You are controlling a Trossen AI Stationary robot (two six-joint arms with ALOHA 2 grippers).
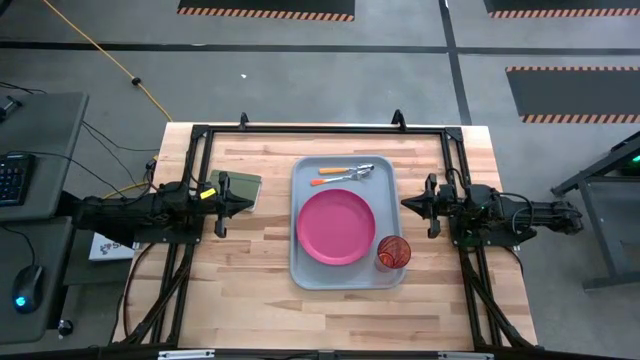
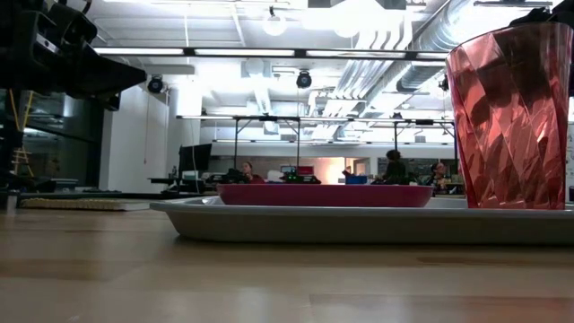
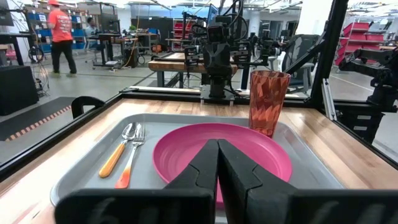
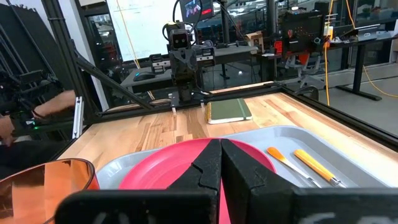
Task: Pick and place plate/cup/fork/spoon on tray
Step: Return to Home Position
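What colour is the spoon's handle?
Orange; the spoon handle shows best in the left wrist view.

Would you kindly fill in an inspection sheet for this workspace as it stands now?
Surface: wooden table, tray in its middle.
Job's things: plate on the tray; cup upright in the tray corner nearest the right arm; spoon and fork side by side at the tray's other end.
Clutter: green pad beside the left gripper.
Grippers: left shut, empty; right gripper shut, empty; both off the tray.
Cables: yellow cable on the floor.
Surroundings: keyboard and mouse on a side desk; person beyond.
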